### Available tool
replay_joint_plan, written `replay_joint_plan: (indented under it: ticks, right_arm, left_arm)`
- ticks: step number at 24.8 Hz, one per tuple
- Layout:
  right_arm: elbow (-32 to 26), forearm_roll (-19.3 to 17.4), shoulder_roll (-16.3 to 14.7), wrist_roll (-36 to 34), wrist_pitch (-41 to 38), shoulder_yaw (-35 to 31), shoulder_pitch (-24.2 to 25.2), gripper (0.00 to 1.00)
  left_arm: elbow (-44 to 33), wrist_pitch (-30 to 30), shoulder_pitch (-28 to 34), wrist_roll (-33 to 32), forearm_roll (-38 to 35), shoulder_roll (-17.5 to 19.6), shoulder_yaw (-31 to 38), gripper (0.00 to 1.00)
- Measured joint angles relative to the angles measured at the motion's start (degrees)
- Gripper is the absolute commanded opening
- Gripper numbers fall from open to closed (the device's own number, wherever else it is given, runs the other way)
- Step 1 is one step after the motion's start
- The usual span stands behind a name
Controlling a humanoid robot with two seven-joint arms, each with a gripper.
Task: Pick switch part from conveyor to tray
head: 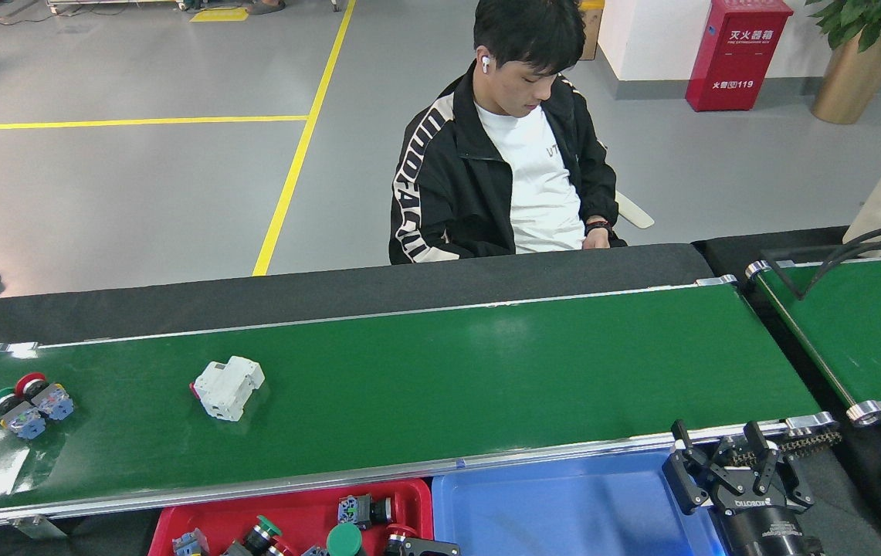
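Between picks right now. White switch part [228, 388] sits on the left half of the conveyor [486, 371], nothing touching it — button switches [27, 395] further left near the end. Right gripper [726, 455] hovers by the blue tray [556, 510], jaws apart, empty. Left gripper barely visible over the red tray [193, 525] — can't tell its state. Next up: reach for the white part.

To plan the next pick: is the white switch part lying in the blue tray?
No, the white switch part lies on the conveyor, apart from the blue tray.
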Motion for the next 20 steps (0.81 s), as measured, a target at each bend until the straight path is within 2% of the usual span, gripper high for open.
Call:
replay_joint_plan:
  ticks: [7, 10, 12, 14, 16, 18, 20]
  right_arm:
    - [0.0, 0.0, 0.0, 0.0, -0.1, 0.0, 0.0, 1.0]
    - [0.0, 0.0, 0.0, 0.0, -0.1, 0.0, 0.0, 1.0]
    - [0.0, 0.0, 0.0, 0.0, -0.1, 0.0, 0.0, 1.0]
    - [0.0, 0.0, 0.0, 0.0, -0.1, 0.0, 0.0, 1.0]
    - [0.0, 0.0, 0.0, 0.0, -0.1, 0.0, 0.0, 1.0]
    - [0.0, 0.0, 0.0, 0.0, -0.1, 0.0, 0.0, 1.0]
    - [0.0, 0.0, 0.0, 0.0, -0.1, 0.0, 0.0, 1.0]
  left_arm:
    - [-0.1, 0.0, 0.1, -0.2, -0.8, -0.6, 0.5, 0.99]
    - [-0.3, 0.0, 0.2, 0.0, 0.1, -0.8, 4.1, 0.99]
    - [-0.2, 0.0, 0.2, 0.2, 4.4, -0.8, 12.3, 0.99]
    - [0.3, 0.0, 0.1, 0.3, 12.1, -0.6, 22.5, 0.99]
    - [2.3, 0.0, 0.1, 0.4, 17.7, 1.8, 32.2, 0.99]
    - [4.7, 0.0, 0.5, 0.4, 21.1, 4.6, 41.2, 0.99]
    - [7.0, 0.0, 1.8, 0.3, 22.0, 5.1, 49.1, 0.99]
